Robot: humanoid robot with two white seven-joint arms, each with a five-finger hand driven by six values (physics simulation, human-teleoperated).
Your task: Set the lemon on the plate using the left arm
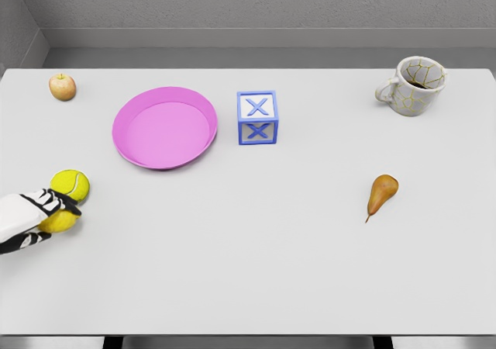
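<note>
The yellow lemon (63, 222) lies on the white table at the far left, just in front of a yellow-green tennis ball (71, 184) that it touches or nearly touches. My left hand (54, 212) comes in from the left edge, its white and black fingers (60, 202) curled over the lemon's top and near side, hiding much of it. The lemon still looks to be resting on the table. The pink plate (132, 153) sits empty farther back and to the right of the hand. My right arm is out of view.
A small apple (63, 87) sits at the back left corner. A blue and white X block (257, 118) stands just right of the plate. At the back right is a cracked-pattern mug (415, 85), and a brown pear (381, 193) lies right of centre.
</note>
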